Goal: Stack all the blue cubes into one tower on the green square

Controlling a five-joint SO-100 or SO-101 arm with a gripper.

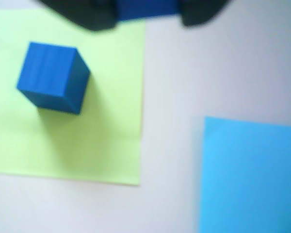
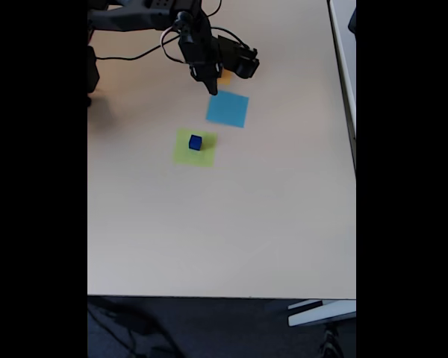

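Note:
In the wrist view a dark-blue cube [image 1: 51, 75] sits on the lime-green square [image 1: 102, 141], toward its upper left. At the top edge of that view my gripper [image 1: 145, 15] has its black fingers [image 1: 94, 17] shut on a second blue cube [image 1: 146, 8], which hangs above the square's right edge. The fixed view shows my gripper [image 2: 211, 88] held high above the table, up and to the right of the cube [image 2: 196, 142] resting on the green square [image 2: 184, 155]. The held cube is too small to make out there.
A flat light-blue square [image 1: 250, 174] lies to the right of the green one, also seen in the fixed view [image 2: 228, 110]. An orange square [image 2: 225, 75] peeks out behind the arm. The table's edges are at the right and the bottom of the fixed view.

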